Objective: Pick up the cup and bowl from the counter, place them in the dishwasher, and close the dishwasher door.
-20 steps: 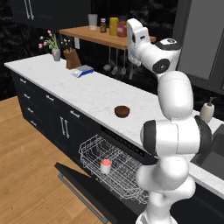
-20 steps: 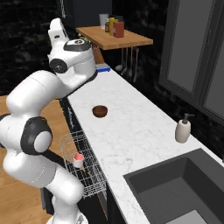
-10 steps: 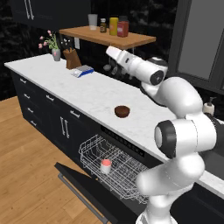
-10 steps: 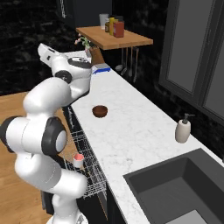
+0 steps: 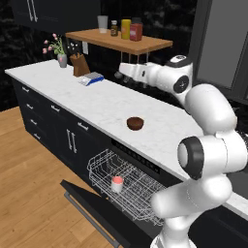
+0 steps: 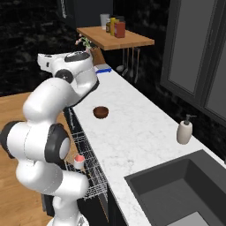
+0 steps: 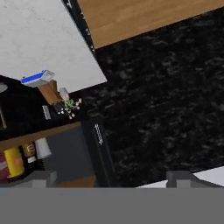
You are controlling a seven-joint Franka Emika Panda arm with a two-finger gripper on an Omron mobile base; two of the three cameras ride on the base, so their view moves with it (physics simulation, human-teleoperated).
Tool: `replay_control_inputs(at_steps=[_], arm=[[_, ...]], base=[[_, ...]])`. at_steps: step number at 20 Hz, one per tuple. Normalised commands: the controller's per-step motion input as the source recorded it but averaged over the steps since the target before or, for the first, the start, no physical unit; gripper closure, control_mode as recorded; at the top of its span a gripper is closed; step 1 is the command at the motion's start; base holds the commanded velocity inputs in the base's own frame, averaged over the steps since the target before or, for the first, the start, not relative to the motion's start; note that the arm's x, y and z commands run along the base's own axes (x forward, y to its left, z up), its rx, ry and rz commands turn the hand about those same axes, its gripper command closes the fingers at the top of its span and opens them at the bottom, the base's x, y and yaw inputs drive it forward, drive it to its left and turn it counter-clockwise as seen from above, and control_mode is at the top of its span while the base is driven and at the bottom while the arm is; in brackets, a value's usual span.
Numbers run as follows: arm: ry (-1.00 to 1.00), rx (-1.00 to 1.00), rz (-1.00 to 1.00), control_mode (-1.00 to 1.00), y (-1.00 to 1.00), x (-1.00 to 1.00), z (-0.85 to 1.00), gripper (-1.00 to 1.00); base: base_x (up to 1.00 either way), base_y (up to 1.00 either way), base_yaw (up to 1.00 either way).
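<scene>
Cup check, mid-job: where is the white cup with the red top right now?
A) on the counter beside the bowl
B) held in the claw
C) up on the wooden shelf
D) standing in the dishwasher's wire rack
D: the cup stands in the white wire rack of the open dishwasher, below the counter edge, while the bowl sits alone on the counter.

- Left base view: from behind the arm's left, looking forward and down along the surface (image 5: 97, 104), bowl (image 5: 135, 123) and open dishwasher (image 5: 128, 186).
- Right base view: from the opposite side, sharing that same stretch, bowl (image 6: 101, 111) included.
- Hand view: rolled, facing the surface's far end (image 7: 39, 43).
</scene>
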Motion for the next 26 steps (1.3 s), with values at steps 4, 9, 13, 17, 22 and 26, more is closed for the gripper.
replay_control_inputs(at_steps=[4,9,13,17,22,26], arm=[[0.36,0.61,0.24,-1.0,0.0,0.01,0.87,-1.0],[0.47,0.71,0.25,-1.0,-0.02,0.0,0.81,-1.0],[0.48,0.81,0.27,-1.0,-0.02,0.0,0.82,-1.0],[0.42,0.84,0.26,-1.0,-0.03,0.0,0.83,-1.0],[0.4,0.85,0.22,-1.0,-0.09,0.0,0.78,-1.0],[0.5,0.87,0.13,-1.0,-0.2,-0.03,0.72,-1.0]], base=[[0.0,0.0,0.0],[0.0,0.0,0.0],[0.0,0.0,0.0],[0.0,0.0,0.0],[0.0,0.0,0.0],[0.0,0.0,0.0]])
